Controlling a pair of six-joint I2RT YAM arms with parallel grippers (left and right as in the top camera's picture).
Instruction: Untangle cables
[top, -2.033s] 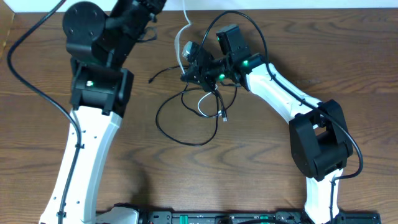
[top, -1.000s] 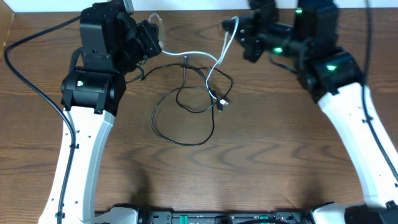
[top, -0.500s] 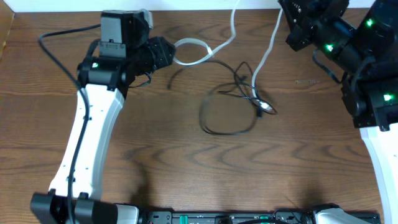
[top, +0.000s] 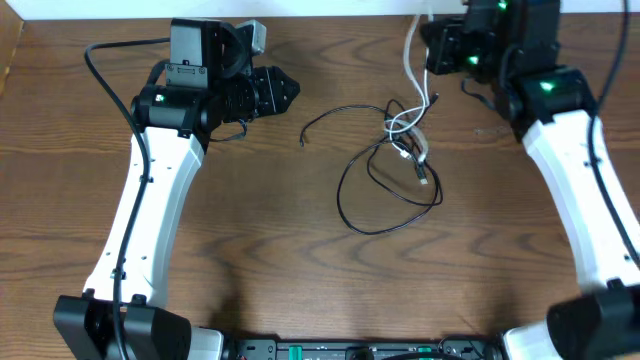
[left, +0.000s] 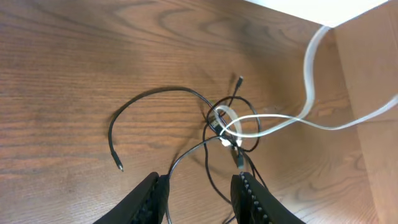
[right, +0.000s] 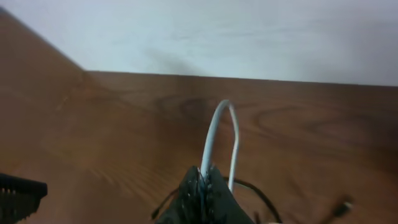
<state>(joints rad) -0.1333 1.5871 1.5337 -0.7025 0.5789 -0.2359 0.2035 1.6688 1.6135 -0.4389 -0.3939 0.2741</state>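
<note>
Overhead: the black cable (top: 340, 197) and white cable (top: 408, 55) lie knotted together near the table's (top: 250, 260) middle. The left gripper (top: 285, 90) is well apart from them, jaws spread and empty. Left wrist cam: the tangle lies just ahead of its parted fingers (left: 151, 194). Right wrist cam shows what overhead hides: the right gripper (right: 202, 190) is pinched tight on the white cable.
</note>
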